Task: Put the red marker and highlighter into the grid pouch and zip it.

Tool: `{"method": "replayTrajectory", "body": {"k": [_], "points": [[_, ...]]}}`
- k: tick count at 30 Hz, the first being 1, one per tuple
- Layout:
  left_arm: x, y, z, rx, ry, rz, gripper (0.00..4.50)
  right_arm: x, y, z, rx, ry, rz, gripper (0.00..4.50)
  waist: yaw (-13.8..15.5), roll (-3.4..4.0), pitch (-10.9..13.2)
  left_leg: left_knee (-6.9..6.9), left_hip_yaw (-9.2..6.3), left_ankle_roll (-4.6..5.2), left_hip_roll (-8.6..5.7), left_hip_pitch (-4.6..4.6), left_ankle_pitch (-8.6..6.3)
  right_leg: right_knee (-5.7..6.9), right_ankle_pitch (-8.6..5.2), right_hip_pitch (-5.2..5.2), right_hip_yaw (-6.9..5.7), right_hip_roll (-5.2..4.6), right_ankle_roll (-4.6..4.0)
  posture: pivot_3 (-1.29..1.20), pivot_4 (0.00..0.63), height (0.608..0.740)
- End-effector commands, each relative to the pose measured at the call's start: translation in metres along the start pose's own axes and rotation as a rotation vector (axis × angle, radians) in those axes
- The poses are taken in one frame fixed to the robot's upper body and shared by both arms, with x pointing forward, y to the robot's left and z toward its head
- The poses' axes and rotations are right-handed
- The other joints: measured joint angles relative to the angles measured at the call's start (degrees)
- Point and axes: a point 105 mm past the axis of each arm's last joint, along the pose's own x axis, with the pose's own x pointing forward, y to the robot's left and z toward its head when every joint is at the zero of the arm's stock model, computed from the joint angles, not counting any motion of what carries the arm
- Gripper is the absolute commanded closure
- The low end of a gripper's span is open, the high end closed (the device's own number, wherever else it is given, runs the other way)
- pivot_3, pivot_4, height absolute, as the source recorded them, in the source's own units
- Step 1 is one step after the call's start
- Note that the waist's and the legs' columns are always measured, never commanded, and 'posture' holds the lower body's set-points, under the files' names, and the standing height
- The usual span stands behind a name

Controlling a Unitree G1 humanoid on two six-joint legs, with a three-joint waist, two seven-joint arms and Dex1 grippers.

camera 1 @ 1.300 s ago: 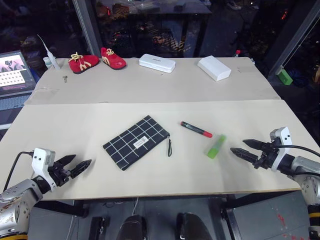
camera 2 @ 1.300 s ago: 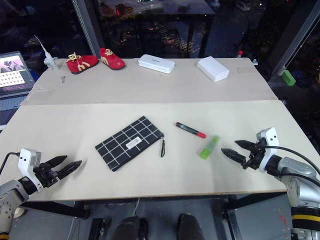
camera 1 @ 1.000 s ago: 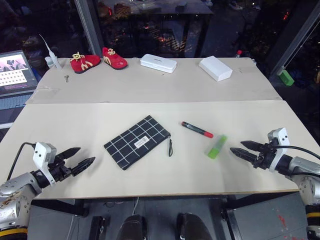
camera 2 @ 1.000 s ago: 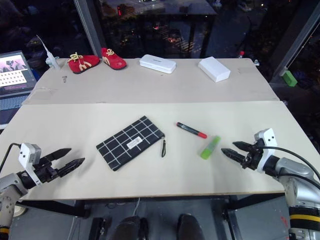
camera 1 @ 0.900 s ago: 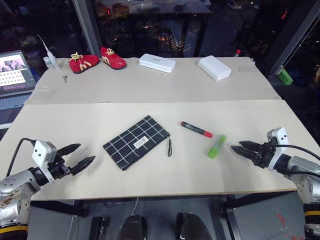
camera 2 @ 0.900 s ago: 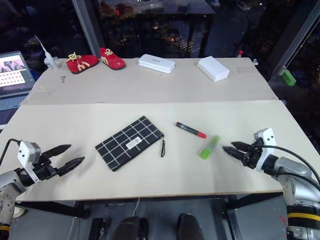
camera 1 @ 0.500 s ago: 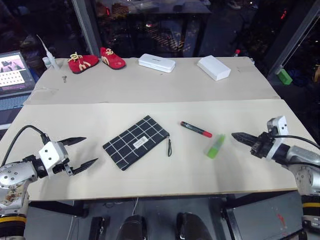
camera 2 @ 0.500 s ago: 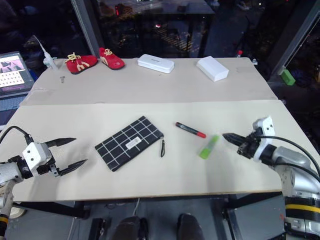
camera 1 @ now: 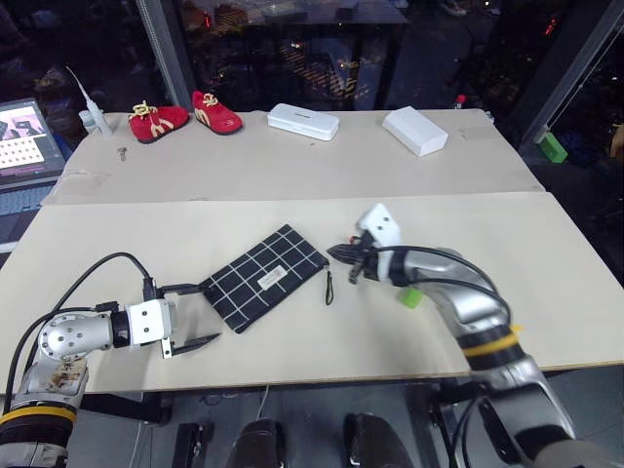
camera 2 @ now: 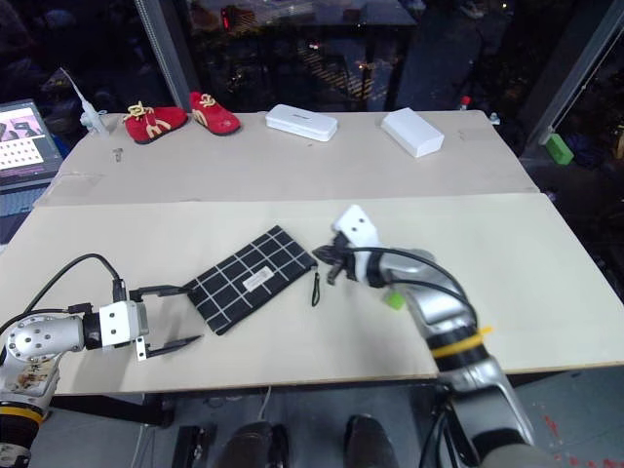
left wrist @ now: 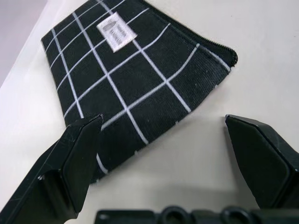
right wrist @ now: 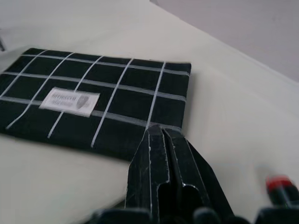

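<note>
The grid pouch (camera 1: pixel 265 278) lies flat at the table's middle, label up, with its zipper cord (camera 1: pixel 331 288) trailing off the right end. My left gripper (camera 1: pixel 209 313) is open, and its fingers (left wrist: pixel 70 172) straddle the pouch's near left corner. My right gripper (camera 1: pixel 338 253) is shut with nothing seen in it, its tip just over the pouch's (right wrist: pixel 107 105) right end. The green highlighter (camera 1: pixel 411 296) peeks out from behind my right arm. The head views hide the red marker behind that hand. In the right wrist view one red end (right wrist: pixel 279 183) of it shows beside the fingers.
Along the far edge sit two red shoes (camera 1: pixel 185 115) and two white boxes (camera 1: pixel 304 121) (camera 1: pixel 416 131). A laptop (camera 1: pixel 24 136) stands off the table's far left. A small green block (camera 1: pixel 552 146) lies beyond the far right corner.
My right arm has swung from the table's right edge across to the pouch's right end, and its fingers have shut. My left gripper has rolled and shifted right to the pouch's corner, still open.
</note>
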Motion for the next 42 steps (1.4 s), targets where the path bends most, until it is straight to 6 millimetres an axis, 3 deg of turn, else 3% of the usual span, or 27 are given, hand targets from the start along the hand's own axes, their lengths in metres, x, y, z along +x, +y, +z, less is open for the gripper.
{"method": "replayTrajectory", "body": {"k": [1,5,13,22,29,37,40,42], "points": [[0.000,0.007,0.005,0.037,-0.012,0.017,0.00,0.012,-0.008,0.002,-0.067,0.030,-0.041,4.48,-0.02,0.00,0.00,0.00,0.01,0.00,-0.01,-0.05,0.00,0.04,0.00,-0.06,-0.01,0.00,0.00,0.00,0.150,0.740],[0.002,0.006,0.006,0.033,-0.017,0.016,0.00,0.026,-0.003,-0.004,-0.109,0.075,-0.017,4.48,-0.19,0.00,0.00,0.02,0.05,-0.09,-0.03,-0.42,0.06,0.51,0.00,-0.50,0.02,0.03,0.00,0.00,0.150,0.740],[0.002,0.002,0.006,0.033,-0.021,-0.002,0.00,0.035,0.003,-0.026,-0.303,0.181,0.019,4.48,-0.64,0.00,-0.01,0.03,0.08,-0.20,-0.01,-0.17,0.13,0.49,-0.01,-0.43,0.03,0.05,0.00,0.00,0.150,0.740],[0.033,-0.016,0.012,0.100,-0.056,-0.101,0.00,0.043,0.000,-0.020,-0.312,0.161,0.006,4.48,-0.58,0.00,-0.02,0.02,0.08,-0.25,0.00,0.07,0.15,0.60,-0.05,-0.25,0.05,0.04,-0.07,0.00,0.150,0.740],[0.049,-0.004,0.009,0.181,-0.054,-0.052,0.00,0.044,-0.004,-0.016,-0.289,0.147,-0.007,4.48,-0.02,0.03,-0.05,0.02,0.09,-0.25,-0.02,0.21,0.15,0.59,-0.06,-0.05,0.03,0.02,-0.08,0.00,0.150,0.740],[0.062,-0.005,0.011,0.250,-0.083,-0.055,0.00,0.043,-0.006,-0.019,-0.273,0.150,-0.017,4.48,0.04,0.04,-0.05,0.02,0.02,-0.25,0.00,0.46,0.15,0.57,-0.08,0.23,0.00,-0.01,-0.08,0.00,0.150,0.740],[0.065,-0.006,0.014,0.258,-0.093,-0.058,0.61,0.042,-0.007,-0.019,-0.271,0.151,-0.023,4.50,0.02,0.04,-0.05,0.02,0.02,-0.25,0.00,0.49,0.15,0.57,-0.08,0.28,-0.01,-0.02,-0.08,0.00,0.150,0.740],[0.065,-0.008,0.016,0.260,-0.090,-0.062,1.38,0.042,-0.008,-0.020,-0.272,0.154,-0.024,4.50,0.01,0.04,-0.05,0.02,0.01,-0.25,0.00,0.48,0.15,0.57,-0.08,0.27,-0.01,-0.01,-0.08,0.00,0.150,0.740]]}}
